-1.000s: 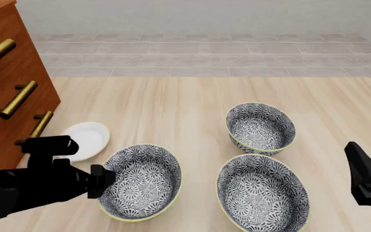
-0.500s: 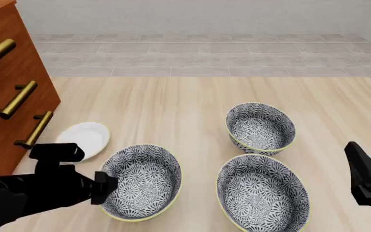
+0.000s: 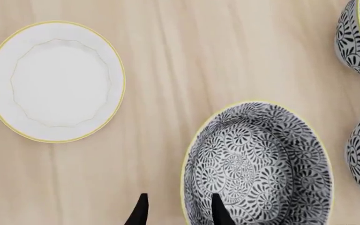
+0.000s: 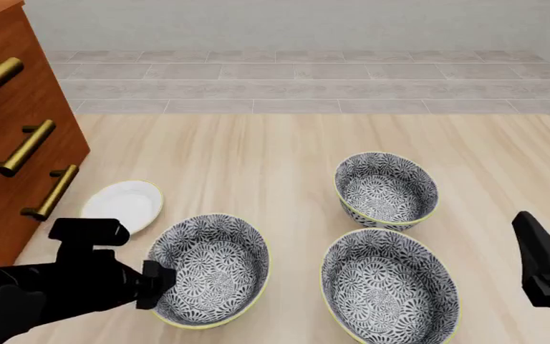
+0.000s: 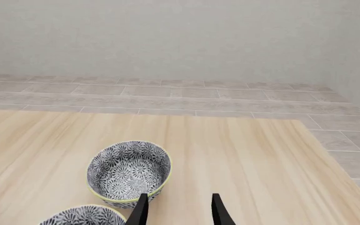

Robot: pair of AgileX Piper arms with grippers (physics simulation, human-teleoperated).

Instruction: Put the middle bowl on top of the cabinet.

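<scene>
At the far left stands the tall wooden cabinet [image 4: 8, 143], its top out of sight above the front view, so I cannot tell how much lift it will take to reach it. Just beside its foot a small white saucer [image 4: 127, 204] lies on the worktop [image 4: 256, 158]. Next comes the left gripper [image 4: 160, 283], low over the worktop and right at the left-hand edge of the middle bowl [image 4: 213, 269], which sits upright and lies between the other two in depth. The left wrist view shows the fingers [image 3: 216, 211] spread apart and straddling that rim, one inside the bowl and one outside over bare wood, not closed on it. The bowl is round, so no axis matters; what counts is that the rim lies between the fingers and the cabinet is on this arm's own side. I judge the next step to be a pinch on the rim. To the right sit the two other patterned bowls, one farther back [image 4: 387, 190] and one nearer [image 4: 389, 290]. At the far right the right gripper [image 4: 543, 265] hangs well apart from the middle bowl, fingers parted and holding nothing.
</scene>
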